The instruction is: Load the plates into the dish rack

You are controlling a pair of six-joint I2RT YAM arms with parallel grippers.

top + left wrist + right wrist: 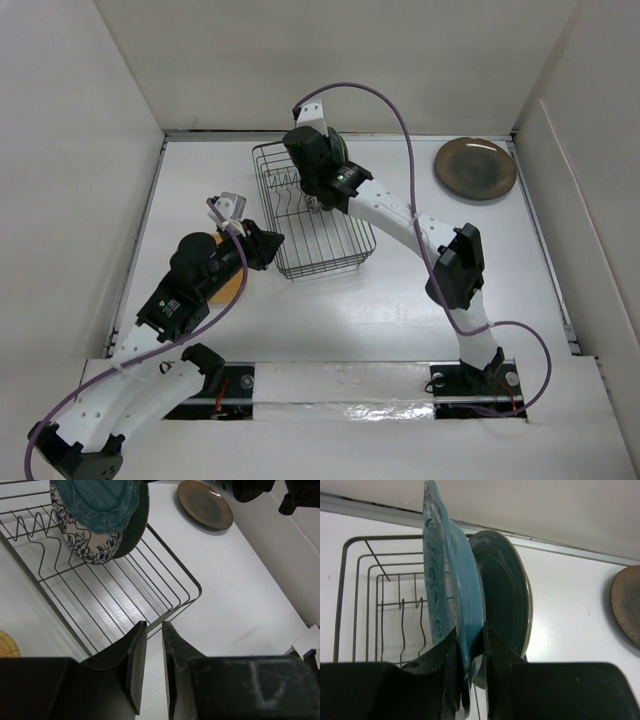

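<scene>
The grey wire dish rack (322, 238) stands mid-table. My right gripper (469, 632) is over its far end (318, 198), shut on the rim of the teal scalloped plate (442, 580), which stands upright in the rack. A grey-blue plate (506, 590) stands right behind it. The left wrist view shows the teal plate (97, 502), the blue-and-white patterned plate (86, 549) and a dark plate (139, 525) together in the rack (125, 597). My left gripper (154, 625) is shut and empty, beside the rack's near left corner (266, 246).
The glossy brown plate (475, 168) lies flat at the far right, also in the left wrist view (205, 504). An orange plate (233, 287) lies mostly under my left arm. White walls enclose the table on three sides.
</scene>
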